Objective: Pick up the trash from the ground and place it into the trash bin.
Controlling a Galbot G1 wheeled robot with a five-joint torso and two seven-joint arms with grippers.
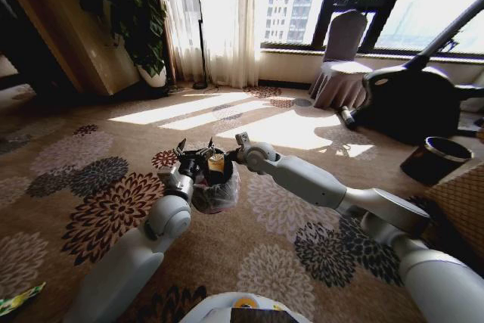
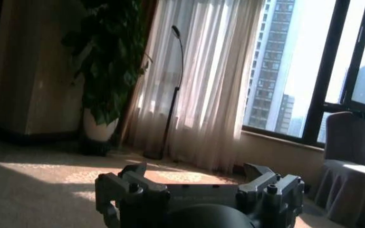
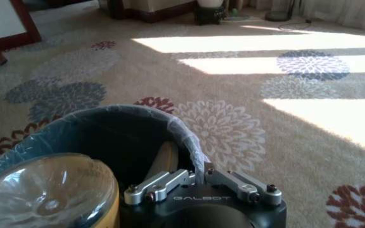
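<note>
The small round trash bin with a dark rim and grey-white plastic liner [image 1: 217, 191] is held up above the flower-patterned carpet [image 1: 302, 217] near the middle of the head view, between the two arms. The right gripper [image 1: 215, 158] is reaching in from four o'clock and hanging at the bin's mouth, its fingers [image 3: 160, 184] shut on the rim and holding the bin up, while a clear plastic bottle with a yellowish body [image 3: 49, 192] is resting inside the bin. The left gripper [image 1: 193, 147] is poised just beside the bin's rim at ten o'clock, its jaws spreading wide and holding nothing, pointing toward the window.

Around the bin the carpet is lying bare. A green and yellow wrapper [image 1: 19, 299] is resting well apart at eight o'clock by the frame edge. A dark round container with a pale rim [image 1: 437, 158] is standing at three o'clock near a black machine [image 1: 412, 100]. A cloth-covered chair [image 1: 340, 62] and a potted plant [image 1: 140, 17] are standing by the curtained window at twelve o'clock.
</note>
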